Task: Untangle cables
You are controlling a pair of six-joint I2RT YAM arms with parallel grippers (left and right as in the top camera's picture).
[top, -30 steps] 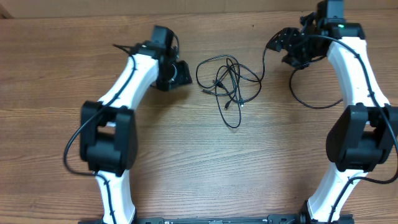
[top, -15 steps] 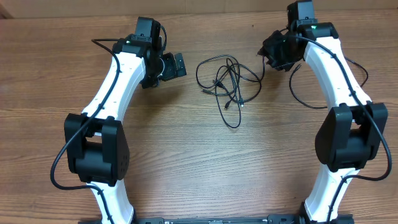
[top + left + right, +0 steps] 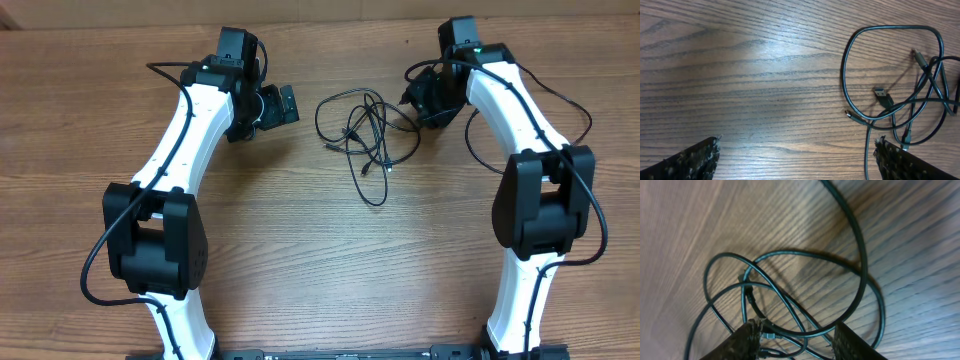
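The cables (image 3: 365, 135) are thin black cords lying in a loose tangle on the wooden table, between the two arms. My left gripper (image 3: 286, 105) is open and empty, just left of the tangle. In the left wrist view its fingers (image 3: 797, 162) are spread wide over bare wood, with the cable loops (image 3: 892, 100) and a silver-tipped plug (image 3: 881, 94) to the right. My right gripper (image 3: 413, 98) is at the tangle's upper right edge. In the right wrist view its fingers (image 3: 796, 342) are open, with cable loops (image 3: 790, 295) lying between and below them.
The wooden table (image 3: 320, 260) extends toward the front below the tangle. A loose length of the black cable curves over the table right of the tangle. The table's far edge (image 3: 330, 20) runs along the top.
My right gripper has moved left and come to the tangle's edge. My left arm swung up and closer a second ago and has held still since. The cables have not moved, except for the strand by my right gripper.
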